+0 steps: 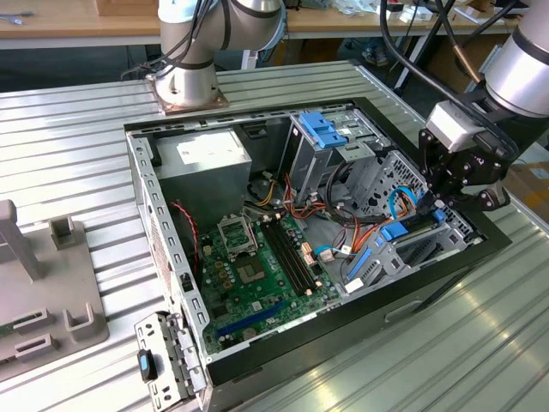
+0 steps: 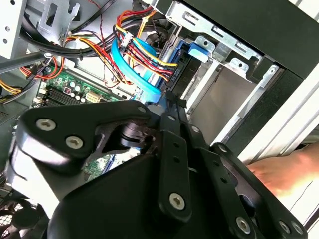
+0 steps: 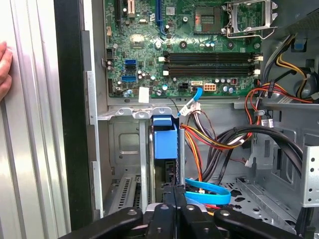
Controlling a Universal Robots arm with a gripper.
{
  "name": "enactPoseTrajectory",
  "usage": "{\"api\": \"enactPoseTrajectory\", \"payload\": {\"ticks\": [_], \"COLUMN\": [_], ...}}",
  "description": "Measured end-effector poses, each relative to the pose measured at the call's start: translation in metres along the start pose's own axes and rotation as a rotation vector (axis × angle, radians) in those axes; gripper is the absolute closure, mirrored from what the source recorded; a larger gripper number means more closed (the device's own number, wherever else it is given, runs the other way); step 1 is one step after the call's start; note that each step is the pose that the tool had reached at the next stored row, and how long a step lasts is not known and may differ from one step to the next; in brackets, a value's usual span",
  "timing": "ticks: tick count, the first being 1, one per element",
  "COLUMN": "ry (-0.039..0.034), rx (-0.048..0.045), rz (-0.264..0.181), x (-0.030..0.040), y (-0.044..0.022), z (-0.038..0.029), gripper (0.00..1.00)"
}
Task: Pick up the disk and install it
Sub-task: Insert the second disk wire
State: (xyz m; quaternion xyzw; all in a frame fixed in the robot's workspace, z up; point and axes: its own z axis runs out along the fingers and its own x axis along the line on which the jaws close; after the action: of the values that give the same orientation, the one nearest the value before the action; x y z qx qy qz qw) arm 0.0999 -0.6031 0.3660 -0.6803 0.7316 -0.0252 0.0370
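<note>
The disk [image 3: 164, 142] stands edge-on in a slot of the drive bay at the case's front corner, its bright blue carrier frame facing the motherboard. My gripper [image 3: 174, 191] is shut, fingertips together, right at the disk's near end. In the second wrist view the gripper [image 2: 167, 97] points along the bay toward the blue carrier [image 2: 197, 50]. In the exterior view the gripper [image 1: 435, 206] hangs over the bay at the case's right side, just above the blue frame of the disk [image 1: 401, 230].
The open computer case [image 1: 141, 172] lies on a ribbed metal table. Inside it are the motherboard [image 1: 257, 266], a grey power supply [image 1: 210, 154], a blue-tabbed drive cage [image 1: 326, 129] and loose cables [image 3: 214, 142]. A person's hand [image 3: 4, 69] rests outside the case. A grey fixture [image 1: 43, 292] stands at the exterior view's left.
</note>
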Motion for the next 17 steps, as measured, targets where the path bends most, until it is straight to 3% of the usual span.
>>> {"api": "enactPoseTrajectory", "payload": {"ticks": [2, 5, 10, 11, 12, 13, 15, 17], "ry": [0.0000, 0.0002, -0.0074, -0.0243, -0.0365, -0.0415, -0.0449, -0.0578], "rx": [0.0000, 0.0000, -0.0005, -0.0017, -0.0027, -0.0030, -0.0036, -0.0045], "rz": [0.000, 0.000, 0.001, 0.002, 0.003, 0.004, 0.004, 0.006], "x": [0.0000, -0.0005, -0.0029, -0.0025, -0.0023, -0.0021, -0.0015, -0.0015], "y": [0.0000, 0.0000, 0.0002, 0.0002, 0.0000, -0.0001, -0.0007, -0.0007], "z": [0.0000, 0.0000, 0.0000, 0.0001, 0.0001, 0.0000, 0.0001, 0.0003], "gripper": [0.83, 0.64, 0.64, 0.64, 0.64, 0.64, 0.64, 0.64]}}
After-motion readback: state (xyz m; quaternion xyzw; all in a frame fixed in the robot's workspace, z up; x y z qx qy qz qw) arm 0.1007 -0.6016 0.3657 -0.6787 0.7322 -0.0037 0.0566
